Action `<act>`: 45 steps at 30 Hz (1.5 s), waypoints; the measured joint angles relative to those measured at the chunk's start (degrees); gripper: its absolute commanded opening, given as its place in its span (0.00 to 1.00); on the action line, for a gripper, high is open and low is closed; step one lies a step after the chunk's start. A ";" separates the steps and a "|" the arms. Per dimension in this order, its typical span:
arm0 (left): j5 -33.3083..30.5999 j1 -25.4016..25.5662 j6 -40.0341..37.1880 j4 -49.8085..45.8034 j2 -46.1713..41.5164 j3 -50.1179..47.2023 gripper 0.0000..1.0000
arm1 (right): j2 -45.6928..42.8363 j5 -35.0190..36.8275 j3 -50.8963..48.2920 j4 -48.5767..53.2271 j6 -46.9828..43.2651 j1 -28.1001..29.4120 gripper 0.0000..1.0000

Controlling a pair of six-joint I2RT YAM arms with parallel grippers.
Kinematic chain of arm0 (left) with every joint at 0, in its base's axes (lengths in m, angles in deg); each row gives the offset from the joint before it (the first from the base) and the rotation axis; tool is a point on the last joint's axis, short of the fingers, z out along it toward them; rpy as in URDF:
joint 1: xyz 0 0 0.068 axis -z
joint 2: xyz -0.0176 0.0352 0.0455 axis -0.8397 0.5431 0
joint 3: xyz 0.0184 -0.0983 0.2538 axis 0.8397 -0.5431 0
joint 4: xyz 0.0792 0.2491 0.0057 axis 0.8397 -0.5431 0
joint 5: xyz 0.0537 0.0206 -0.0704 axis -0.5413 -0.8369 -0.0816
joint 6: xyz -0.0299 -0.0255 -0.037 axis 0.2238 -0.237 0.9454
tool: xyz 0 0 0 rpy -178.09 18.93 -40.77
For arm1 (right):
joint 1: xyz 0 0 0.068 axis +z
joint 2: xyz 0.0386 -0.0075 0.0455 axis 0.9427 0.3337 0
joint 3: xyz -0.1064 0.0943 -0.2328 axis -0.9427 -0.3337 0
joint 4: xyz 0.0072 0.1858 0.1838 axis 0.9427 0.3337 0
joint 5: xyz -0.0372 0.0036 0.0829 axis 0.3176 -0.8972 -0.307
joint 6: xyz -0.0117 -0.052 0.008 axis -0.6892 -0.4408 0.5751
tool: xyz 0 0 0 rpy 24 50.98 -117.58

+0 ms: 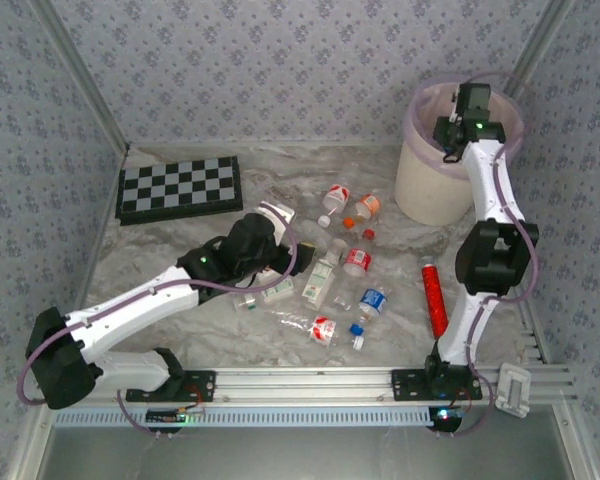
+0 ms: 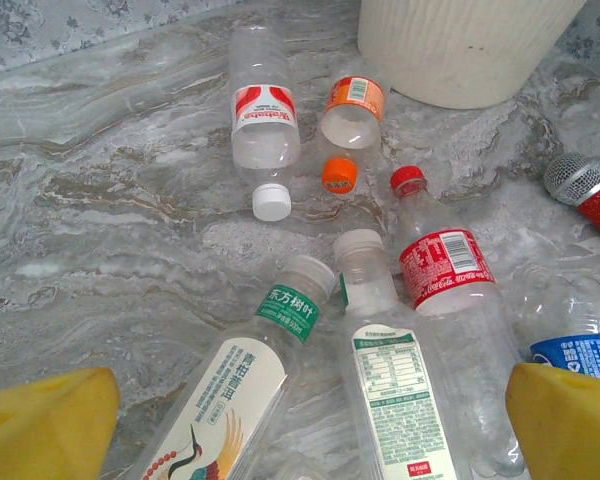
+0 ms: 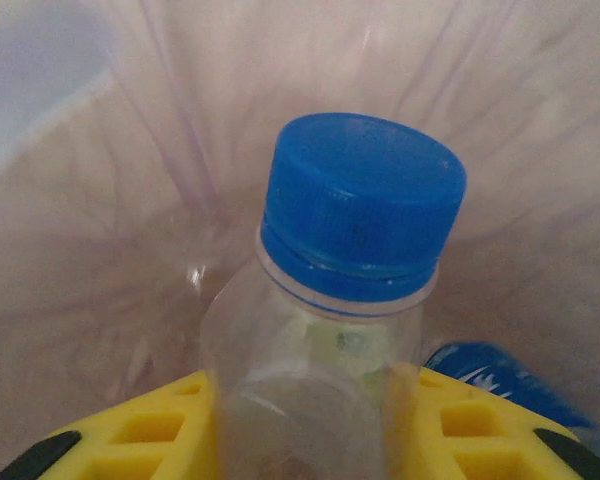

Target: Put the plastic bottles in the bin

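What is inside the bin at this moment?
The right tool holds a blue-capped bottle inside the pink liner; something blue lies beside it. The bottom of the bin is hidden behind them.

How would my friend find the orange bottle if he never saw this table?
Find the big cream bin at the back right. Just left of its base lies a small clear bottle. It is the only one with an orange label and orange cap; the neighbour bottle has a red label and white cap.

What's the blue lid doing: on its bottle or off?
On. The blue cap sits over the neck of the bottle held in the right gripper.
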 measured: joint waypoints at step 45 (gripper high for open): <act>9.01 -5.84 -2.43 -0.02 20.37 15.43 0.99 | -22.97 -8.17 -4.55 7.45 3.74 -2.93 1.00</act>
